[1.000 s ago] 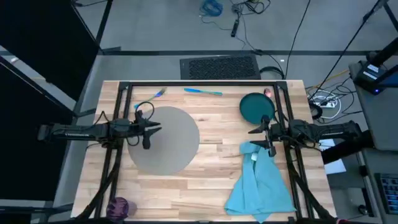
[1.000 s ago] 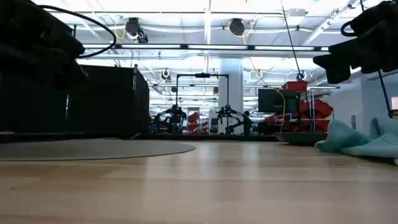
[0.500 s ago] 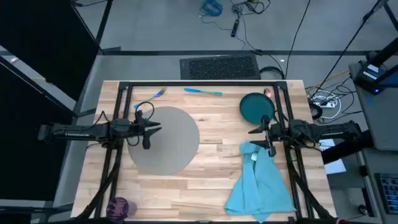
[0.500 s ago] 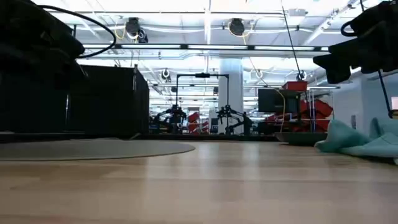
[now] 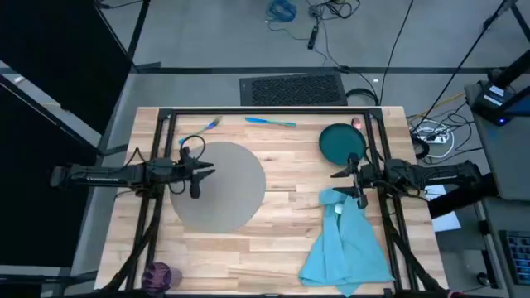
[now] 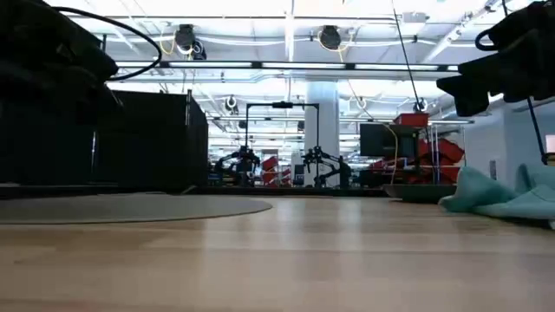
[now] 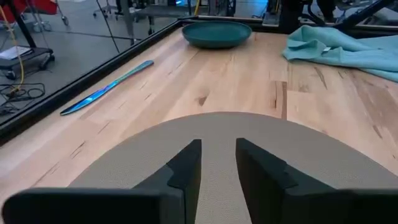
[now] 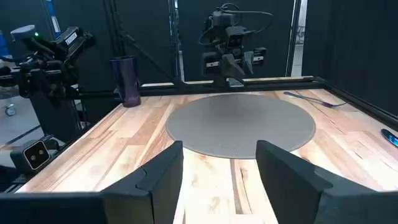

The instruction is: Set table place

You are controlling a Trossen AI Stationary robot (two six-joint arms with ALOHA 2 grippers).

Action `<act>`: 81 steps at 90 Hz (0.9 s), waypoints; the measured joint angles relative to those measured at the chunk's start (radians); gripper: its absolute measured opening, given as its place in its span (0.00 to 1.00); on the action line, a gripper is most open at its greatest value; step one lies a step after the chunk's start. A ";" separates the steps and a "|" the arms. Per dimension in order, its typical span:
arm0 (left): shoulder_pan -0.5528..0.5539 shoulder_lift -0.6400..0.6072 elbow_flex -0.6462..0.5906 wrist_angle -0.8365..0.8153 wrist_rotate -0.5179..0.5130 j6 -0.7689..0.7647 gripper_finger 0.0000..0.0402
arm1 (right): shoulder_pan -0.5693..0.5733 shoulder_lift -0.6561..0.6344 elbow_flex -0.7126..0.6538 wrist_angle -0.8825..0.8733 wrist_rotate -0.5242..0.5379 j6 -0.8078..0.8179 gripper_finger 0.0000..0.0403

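Note:
A round grey mat [image 5: 217,184] lies flat on the wooden table [image 5: 281,165], left of centre. My left gripper [image 5: 197,175] hovers open over the mat's left part [image 7: 217,149]. A dark teal plate [image 5: 341,142] sits at the far right. A light blue napkin [image 5: 346,242] lies crumpled at the near right. My right gripper [image 5: 354,178] stands open between plate and napkin, above the table. A blue-handled knife [image 5: 271,122] and fork [image 5: 205,127] lie along the far edge. A purple cup [image 5: 160,273] stands at the near left corner.
Black frame rails [image 5: 265,110] run along the table's far edge and down both sides. Bare wood [image 5: 290,165] shows between the mat and the plate. Beyond the table are a keyboard [image 5: 291,88] and cables on the floor.

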 joint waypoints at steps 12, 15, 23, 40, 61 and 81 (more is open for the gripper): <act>0.000 0.000 0.000 0.001 0.000 0.000 0.21 | 0.000 0.000 0.000 0.001 0.000 0.000 0.46; 0.000 0.000 0.000 0.001 0.000 0.000 0.21 | 0.000 0.000 0.000 0.006 0.000 0.000 0.46; 0.000 0.000 0.000 0.001 0.000 0.000 0.21 | 0.000 0.000 0.000 0.023 0.000 0.000 0.46; 0.000 0.000 0.000 0.034 0.000 -0.003 0.21 | 0.000 0.000 0.000 0.026 0.000 0.009 0.46; 0.000 0.000 0.000 0.388 0.000 -0.045 0.21 | 0.000 0.000 0.000 0.355 0.106 0.014 0.46; 0.000 0.000 0.069 0.593 0.029 0.015 0.21 | 0.000 0.000 0.007 0.699 0.184 -0.091 0.46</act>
